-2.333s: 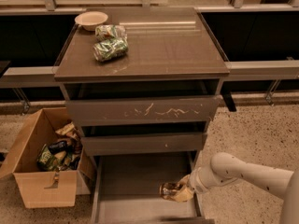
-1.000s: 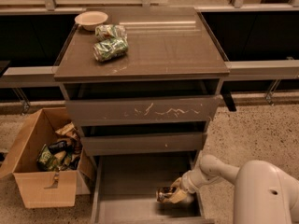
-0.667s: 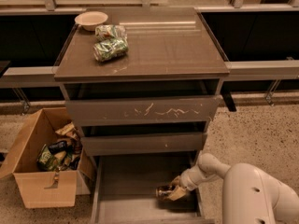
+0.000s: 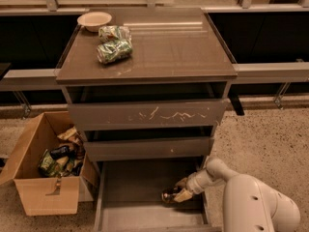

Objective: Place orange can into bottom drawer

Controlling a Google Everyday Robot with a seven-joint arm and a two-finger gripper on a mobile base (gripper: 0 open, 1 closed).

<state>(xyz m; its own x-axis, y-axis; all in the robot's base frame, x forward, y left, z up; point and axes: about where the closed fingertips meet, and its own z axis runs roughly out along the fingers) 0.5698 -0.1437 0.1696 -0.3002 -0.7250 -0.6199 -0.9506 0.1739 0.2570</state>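
Observation:
The bottom drawer (image 4: 130, 182) is pulled open at the foot of the cabinet, with a flat grey-brown floor. The orange can (image 4: 170, 195) lies on its side on the drawer floor near the right wall. My gripper (image 4: 179, 191) reaches in from the right over the drawer wall and is around the can, low in the drawer. The white arm (image 4: 251, 202) fills the lower right corner.
The middle drawer front (image 4: 147, 149) and the scratched upper drawer front (image 4: 149, 115) overhang the open drawer. Two green-and-white bags (image 4: 113, 45) and a pale bowl (image 4: 94, 19) sit on the cabinet top. A cardboard box (image 4: 41, 178) of trash stands left.
The gripper and the can have moved left and well down into the drawer. The arm's elbow has swung in to fill the lower right of the view.

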